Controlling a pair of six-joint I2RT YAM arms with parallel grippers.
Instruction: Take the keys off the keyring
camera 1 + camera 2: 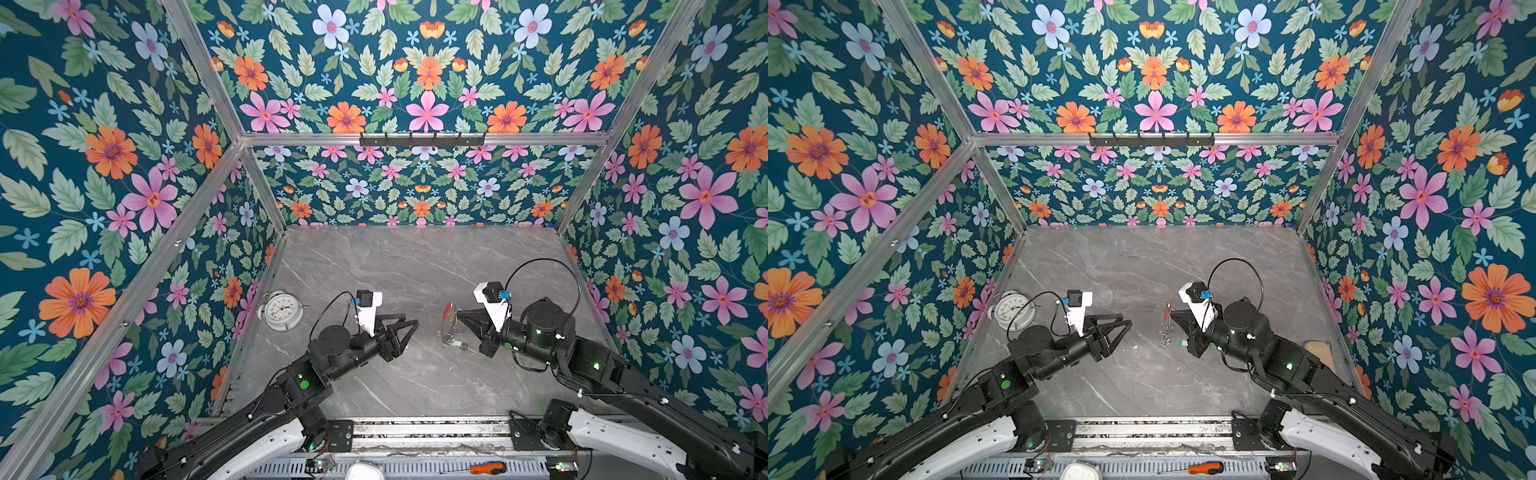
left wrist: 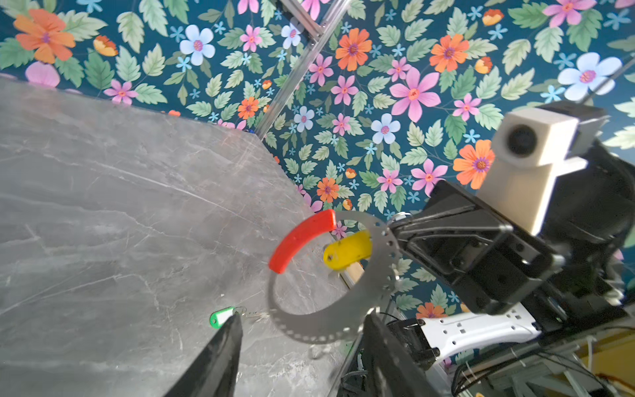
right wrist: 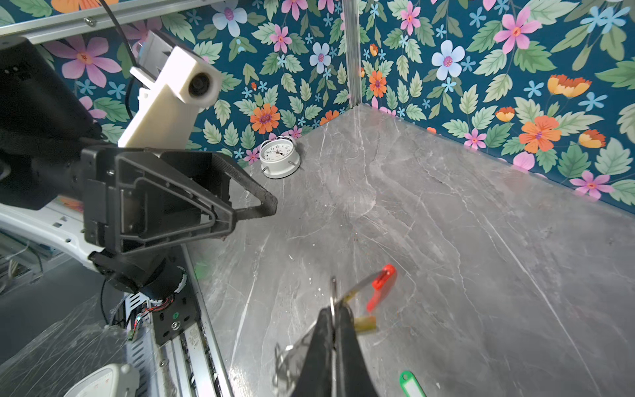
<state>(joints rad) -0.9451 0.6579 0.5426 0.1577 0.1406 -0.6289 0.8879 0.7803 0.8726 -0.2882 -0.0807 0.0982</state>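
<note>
1. Right gripper [image 2: 393, 228] clamps keyring [image 2: 319, 330] upright; yellow key [image 2: 347, 254] hangs by it, green key [image 2: 220, 316] lies on table [image 1: 374, 270]
2. Left gripper [image 1: 409, 324] jaws stand apart, empty
3. Pulling the yellow key may twist the keyring loose

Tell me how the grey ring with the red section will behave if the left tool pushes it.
Probably stiff: the ring holds its round shape though the right tool pinches only one edge. Likely light, being a thin perforated band. The yellow tag hanging from it would probably swing.
</note>
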